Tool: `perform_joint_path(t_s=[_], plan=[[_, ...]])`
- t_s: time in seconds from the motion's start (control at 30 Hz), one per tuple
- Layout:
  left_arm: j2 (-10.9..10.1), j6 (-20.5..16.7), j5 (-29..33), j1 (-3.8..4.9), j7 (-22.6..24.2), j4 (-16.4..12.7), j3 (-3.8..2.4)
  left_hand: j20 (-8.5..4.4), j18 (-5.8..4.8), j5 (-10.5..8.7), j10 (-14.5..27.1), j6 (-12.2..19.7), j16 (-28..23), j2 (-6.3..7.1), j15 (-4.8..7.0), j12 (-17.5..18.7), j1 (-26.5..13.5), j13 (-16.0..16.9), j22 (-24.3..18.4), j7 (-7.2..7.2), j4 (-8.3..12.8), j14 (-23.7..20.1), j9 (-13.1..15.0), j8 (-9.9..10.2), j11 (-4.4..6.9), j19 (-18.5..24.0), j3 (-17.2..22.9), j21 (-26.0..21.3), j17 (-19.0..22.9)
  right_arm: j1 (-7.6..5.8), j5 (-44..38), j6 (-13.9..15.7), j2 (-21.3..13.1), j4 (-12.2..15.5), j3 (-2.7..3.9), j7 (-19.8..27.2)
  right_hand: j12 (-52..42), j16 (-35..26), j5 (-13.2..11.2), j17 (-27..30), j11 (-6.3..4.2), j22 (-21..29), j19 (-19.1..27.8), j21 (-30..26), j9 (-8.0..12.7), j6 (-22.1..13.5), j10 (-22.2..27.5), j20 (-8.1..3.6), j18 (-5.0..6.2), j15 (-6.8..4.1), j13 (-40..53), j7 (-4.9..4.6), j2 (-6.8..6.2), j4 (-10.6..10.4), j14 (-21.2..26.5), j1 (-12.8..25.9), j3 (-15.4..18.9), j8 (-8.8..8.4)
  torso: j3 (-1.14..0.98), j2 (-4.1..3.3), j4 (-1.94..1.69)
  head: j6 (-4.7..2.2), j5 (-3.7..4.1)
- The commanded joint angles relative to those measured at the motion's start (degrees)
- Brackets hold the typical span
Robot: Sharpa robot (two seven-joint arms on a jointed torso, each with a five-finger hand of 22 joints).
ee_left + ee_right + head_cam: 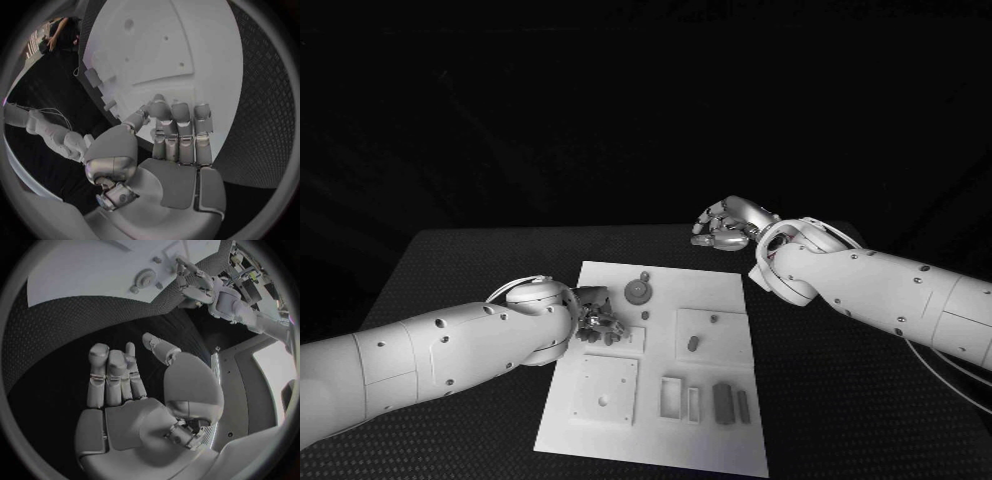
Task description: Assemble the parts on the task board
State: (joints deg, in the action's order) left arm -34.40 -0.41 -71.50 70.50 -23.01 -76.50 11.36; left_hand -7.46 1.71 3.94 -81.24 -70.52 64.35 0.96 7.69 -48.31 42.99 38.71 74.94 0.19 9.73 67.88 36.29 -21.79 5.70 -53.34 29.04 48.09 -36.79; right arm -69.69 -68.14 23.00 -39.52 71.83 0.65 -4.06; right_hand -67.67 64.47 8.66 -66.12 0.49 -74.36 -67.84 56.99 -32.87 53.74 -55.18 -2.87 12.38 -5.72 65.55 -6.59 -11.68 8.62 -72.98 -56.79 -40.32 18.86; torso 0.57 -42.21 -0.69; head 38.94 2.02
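Head view: one task board (718, 440), two empty robot hands, left (599, 316) and right (728, 224), fingers apart.

task board (668, 440) mid-table (473, 260) | parts (638, 291) on board

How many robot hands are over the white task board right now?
1: the left hand is over the task board's left edge. The right hand hangs above the black table beyond the board's far end.

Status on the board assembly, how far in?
Early. Done: nothing clearly assembled; a round part and oblong parts lie loose on the task board. In hand: left hand hovers at the board's left edge, holding nothing; right hand is off-board, empty. Left: apparently everything.
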Motion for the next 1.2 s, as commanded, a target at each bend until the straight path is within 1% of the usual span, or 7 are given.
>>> perform_joint_path(t_s=[0.03, 0.23, 0.67, 0.83, 0.93, 1.13, 1.2], plan=[[0.31, 1.03, 0.55, -0.23, 0.45, -0.18, 0.09, -5.74, -0.43, -0.4, -0.03, 0.33, 0.29, 0.57, 0.22, -0.22, -0.15, -0.06, 1.04, -0.06, -0.52, -0.35, 0.09, -0.13, 0.23, 0.07, -0.05, -0.35, 0.09, 0.0, -0.06, -0.59, -0.03, 0.09, 0.03, 0.19, -0.06, -0.28, 0.21, 0.05, 0.1, -0.04, -0.01, -0.33, -0.05, 0.02, 0.45, -0.2, 2.62, 0.12, -0.08, -0.3, 0.3, -0.05, 0.34, 0.1, 0.35, -0.39, 0.03, 0.0, -0.02, -0.02, 0.03], [0.32, 1.11, 0.55, -0.23, 0.35, -0.07, 0.09, -5.78, -0.41, -0.59, -0.02, 0.33, 0.37, 1.12, 0.26, -0.26, -0.44, -0.11, 1.04, -0.07, -0.92, -0.37, 0.12, -0.13, 0.24, 0.07, -0.11, -0.37, 0.18, 0.0, -0.06, -0.6, -0.03, 0.07, 0.03, 0.19, -0.07, -0.28, 0.22, 0.05, 0.1, -0.04, -0.01, -0.34, -0.06, 0.02, 0.45, -0.19, 2.62, 0.12, -0.09, -0.3, 0.31, -0.06, 0.34, 0.11, 0.35, -0.39, 0.03, 0.01, -0.03, 0.01, 0.04], [0.37, 0.45, 0.68, -0.23, 0.3, 0.17, 0.08, -5.9, -0.24, -1.16, 0.09, 0.54, 0.75, 4.66, 0.38, -0.41, -2.5, -0.21, 0.99, -0.12, -3.44, -0.6, 0.51, -0.29, 0.29, 0.11, -0.57, -0.41, 0.44, 0.0, -0.03, -0.58, 0.02, 0.03, 0.03, 0.21, -0.09, -0.29, 0.24, 0.06, 0.1, -0.04, -0.02, -0.35, -0.08, 0.03, 0.44, -0.18, 2.62, 0.12, -0.11, -0.3, 0.31, -0.08, 0.33, 0.15, 0.37, -0.4, 0.0, 0.02, 0.02, 0.06, 0.01], [0.26, 0.07, 0.68, -0.23, 0.31, 0.21, 0.05, -5.95, -0.15, -1.15, 0.13, 0.65, 0.91, 6.44, 0.45, -0.45, -3.69, -0.28, 0.97, -0.15, -5.7, -0.71, 0.72, -0.36, 0.33, 0.17, -0.27, -0.46, 0.6, 0.0, -0.02, -0.59, 0.04, -0.01, 0.03, 0.22, -0.09, -0.29, 0.25, 0.07, 0.1, -0.04, -0.02, -0.35, -0.09, 0.04, 0.43, -0.18, 2.62, 0.12, -0.13, -0.3, 0.31, -0.09, 0.33, 0.16, 0.38, -0.41, 0.01, 0.01, 0.0, 0.02, 0.03], [0.06, -0.03, 0.7, -0.22, 0.35, 0.09, -0.11, -5.98, -0.07, -1.15, 0.31, 0.94, 1.19, 5.0, 0.48, -0.59, -4.2, -0.2, 1.1, -0.16, -4.17, -0.97, 1.11, -0.51, 0.34, 0.64, -3.45, -0.38, 0.63, 0.0, -0.01, -0.57, 0.04, -0.06, 0.03, 0.22, -0.1, -0.29, 0.26, 0.07, 0.1, -0.04, -0.03, -0.35, -0.1, 0.04, 0.43, -0.18, 2.62, 0.12, -0.13, -0.3, 0.31, -0.1, 0.32, 0.17, 0.38, -0.41, 0.01, 0.02, 0.0, -0.01, 0.04], [-0.64, -0.15, 2.55, -0.19, 0.32, -0.34, -0.5, -6.02, -0.01, -1.15, 0.38, 1.05, 1.2, 5.34, 0.55, -0.57, -4.37, -0.24, 1.04, -0.18, -3.87, -1.05, 1.17, -0.47, 0.37, 0.68, -4.21, -0.41, 0.73, 0.01, 0.0, -0.53, -0.05, -0.16, 0.03, 0.23, -0.1, -0.3, 0.27, 0.07, 0.09, -0.04, -0.03, -0.36, -0.11, 0.04, 0.43, -0.17, 2.62, 0.12, -0.15, -0.3, 0.3, -0.11, 0.32, 0.19, 0.39, -0.42, 0.01, 0.05, -0.04, -0.07, 0.14], [-0.71, -0.34, 3.05, -0.17, 0.3, -0.48, -1.07, -6.03, 0.01, -1.15, 0.4, 1.09, 1.19, 5.49, 0.57, -0.55, -4.33, -0.26, 1.02, -0.18, -3.78, -1.08, 1.18, -0.46, 0.37, 0.7, -4.32, -0.43, 0.76, 0.01, 0.01, -0.53, -0.04, -0.22, 0.03, 0.24, -0.1, -0.3, 0.27, 0.08, 0.1, -0.04, -0.03, -0.36, -0.11, 0.04, 0.43, -0.17, 2.62, 0.12, -0.15, -0.3, 0.3, -0.12, 0.32, 0.2, 0.4, -0.42, 0.0, 0.06, -0.05, -0.09, 0.14]])
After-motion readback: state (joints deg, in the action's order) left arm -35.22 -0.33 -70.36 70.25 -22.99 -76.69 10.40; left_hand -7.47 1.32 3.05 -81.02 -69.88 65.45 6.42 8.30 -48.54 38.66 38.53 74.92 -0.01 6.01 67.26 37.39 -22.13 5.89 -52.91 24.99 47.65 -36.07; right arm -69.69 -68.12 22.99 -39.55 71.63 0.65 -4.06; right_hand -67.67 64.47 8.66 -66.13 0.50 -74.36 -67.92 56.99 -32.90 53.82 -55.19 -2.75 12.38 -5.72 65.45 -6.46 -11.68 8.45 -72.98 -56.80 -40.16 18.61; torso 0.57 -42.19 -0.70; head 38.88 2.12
